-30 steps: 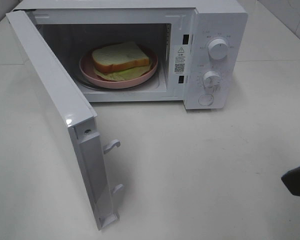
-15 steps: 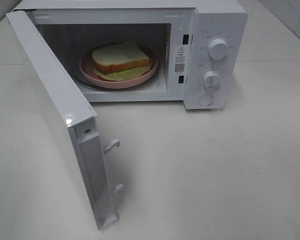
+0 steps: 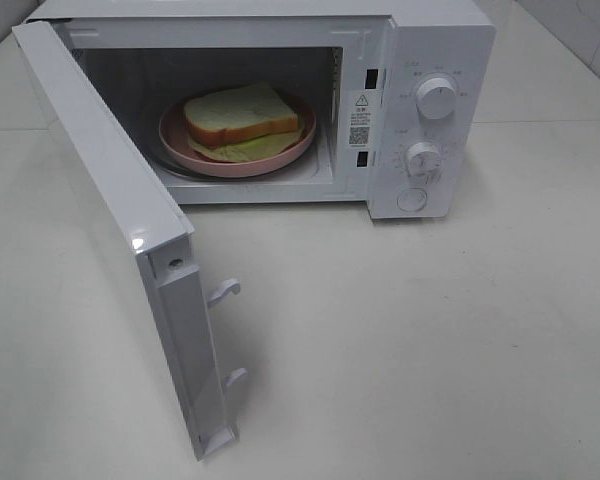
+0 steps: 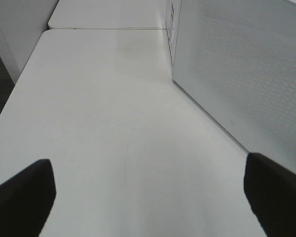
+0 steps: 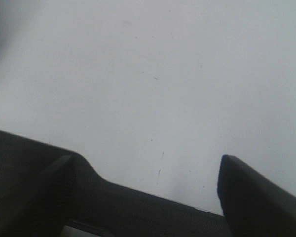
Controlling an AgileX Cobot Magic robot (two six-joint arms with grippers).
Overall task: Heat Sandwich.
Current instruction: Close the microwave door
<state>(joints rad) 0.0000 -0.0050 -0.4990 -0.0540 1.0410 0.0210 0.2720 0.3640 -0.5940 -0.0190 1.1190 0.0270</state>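
Both pincers empty, sandwich lying in the open microwave
The left pincer is spread wide with nothing between its fingers, low over the white table and just beside the outer, meshed face of the door, probably so it can push the door shut. The right pincer is also parted and holds nothing, with only bare table under it. Further out, the sandwich rests on the pink plate inside the cavity, so closing the door and turning the dials seem to remain
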